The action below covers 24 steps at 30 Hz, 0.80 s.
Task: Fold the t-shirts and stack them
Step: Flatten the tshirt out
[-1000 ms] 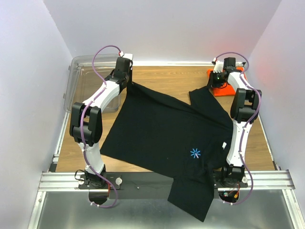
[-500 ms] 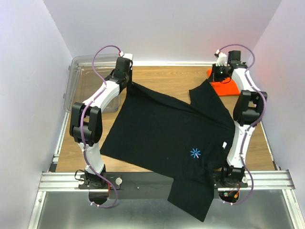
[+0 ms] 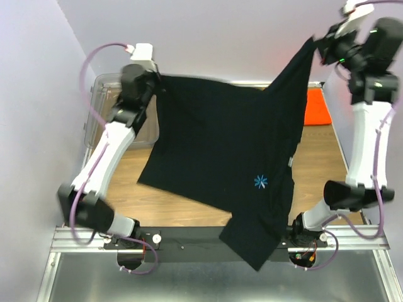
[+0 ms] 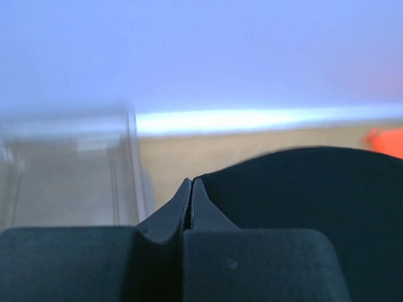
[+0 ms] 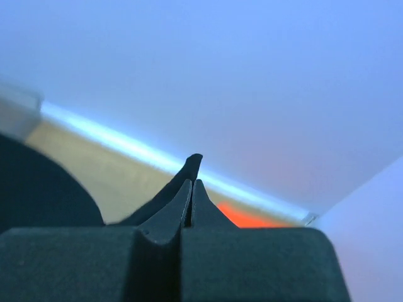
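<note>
The black t-shirt (image 3: 227, 138) with a blue starburst logo (image 3: 260, 182) hangs lifted between both arms, its lower part still draped over the near table edge. My left gripper (image 3: 155, 82) is shut on its left top corner, and the cloth (image 4: 302, 195) shows right of the closed tips (image 4: 191, 192). High at the right, my right gripper (image 3: 318, 45) is shut on the other corner, a tip of black cloth (image 5: 192, 165) poking past its jaws (image 5: 191, 192). The orange t-shirt (image 3: 317, 107) lies folded at the back right; it also shows as an orange patch (image 5: 242, 217).
A clear plastic bin (image 3: 110, 113) stands at the back left, behind my left arm, and its wall (image 4: 69, 170) fills the left wrist view's left side. White walls close in at both sides and the back. A metal rail (image 3: 189, 238) runs along the near edge.
Both arms have swung up, raising the black t-shirt's far edge off the table. The right gripper closed on the shirt's right corner and rose high; the orange t-shirt is now partly hidden behind the black one.
</note>
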Available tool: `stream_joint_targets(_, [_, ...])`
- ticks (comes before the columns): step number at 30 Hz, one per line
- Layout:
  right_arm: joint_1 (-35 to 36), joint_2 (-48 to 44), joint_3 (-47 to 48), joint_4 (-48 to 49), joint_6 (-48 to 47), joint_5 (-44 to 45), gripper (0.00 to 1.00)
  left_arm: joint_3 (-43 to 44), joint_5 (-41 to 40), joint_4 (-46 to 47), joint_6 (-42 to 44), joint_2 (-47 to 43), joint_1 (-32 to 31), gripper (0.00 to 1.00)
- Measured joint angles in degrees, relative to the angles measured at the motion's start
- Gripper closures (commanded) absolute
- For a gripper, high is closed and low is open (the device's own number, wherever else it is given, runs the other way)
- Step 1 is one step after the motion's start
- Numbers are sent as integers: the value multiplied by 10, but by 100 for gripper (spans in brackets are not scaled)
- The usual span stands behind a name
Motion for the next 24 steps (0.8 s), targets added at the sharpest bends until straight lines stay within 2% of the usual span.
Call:
stream_joint_targets(5, [0,-60,152,-2,2,30,99,-3,37,87,-18,-169,-8,100])
stream_joint_targets(7, [0,-82,233,2,4,44,99,0,53,113,-24,-214,-11,100])
stream_joint_targets(9, [0,-113,269,19,7,60,99,6,72,141,-34,-261,-14,100])
stream_joint_targets(13, [0,-181,297,47,8,102,100,19,100,176,-56,-318,-15,100])
stream_joint_targets(18, [0,-214,331,97,-6,160,99,49,134,207,-92,-345,-15,100])
stream_joint_targets(24, [0,-212,280,115,-32,203,99,51,147,214,-107,-342,-15,100])
